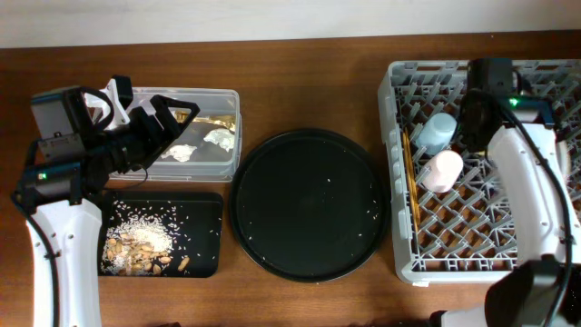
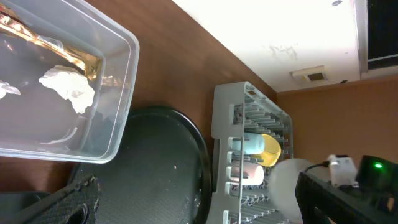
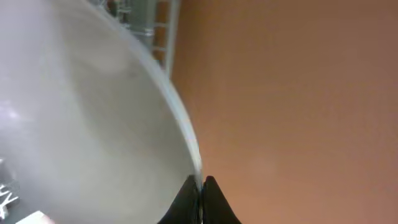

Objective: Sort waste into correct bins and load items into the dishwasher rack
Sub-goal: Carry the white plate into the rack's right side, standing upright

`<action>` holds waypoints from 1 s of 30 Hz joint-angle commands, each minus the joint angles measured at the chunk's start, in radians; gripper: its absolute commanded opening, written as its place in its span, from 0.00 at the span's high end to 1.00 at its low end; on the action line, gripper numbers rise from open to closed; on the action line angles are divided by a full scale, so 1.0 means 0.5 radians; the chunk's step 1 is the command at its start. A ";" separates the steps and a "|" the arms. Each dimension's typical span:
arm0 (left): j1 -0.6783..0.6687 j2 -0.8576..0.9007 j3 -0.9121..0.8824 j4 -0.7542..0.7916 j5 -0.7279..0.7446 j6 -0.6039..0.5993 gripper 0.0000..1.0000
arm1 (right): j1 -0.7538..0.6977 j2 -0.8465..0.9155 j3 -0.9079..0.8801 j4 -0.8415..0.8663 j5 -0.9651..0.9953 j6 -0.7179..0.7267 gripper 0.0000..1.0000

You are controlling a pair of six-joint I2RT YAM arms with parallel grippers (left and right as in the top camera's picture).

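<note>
The right gripper [image 3: 201, 186] pinched the rim of the pale plate [image 3: 74, 106] tight at the rack [image 1: 481, 241], likely to stand it between pegs; the left gripper [image 1: 150, 113] hung wide open and empty over the clear tub [image 1: 231, 150].

A robot lab bench is being shown: white robot arms [image 1: 64, 245] are being seen at a brown wooden table [image 1: 300, 82] bearing a grey plastic dishwasher rack [image 1: 427, 263], with a rectangular vent [image 2: 309, 75] beyond the table

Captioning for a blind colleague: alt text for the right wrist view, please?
The right pincer is shut on the rim of a pale round plate that fills the left half of the view. A bit of grey rack shows above the plate; the rest is plain orange-brown blur.
</note>
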 commanded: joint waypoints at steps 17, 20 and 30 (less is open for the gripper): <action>0.010 -0.001 0.014 0.005 0.014 -0.010 0.01 | 0.000 -0.095 -0.008 -0.083 -0.338 -0.066 0.96; 0.010 -0.001 0.014 0.005 0.015 -0.010 0.01 | 0.000 -0.095 -0.008 -0.107 -0.365 -0.044 0.96; 0.010 -0.001 0.014 0.005 0.014 -0.010 0.01 | -0.004 -0.095 -0.008 -0.134 -0.504 0.105 0.74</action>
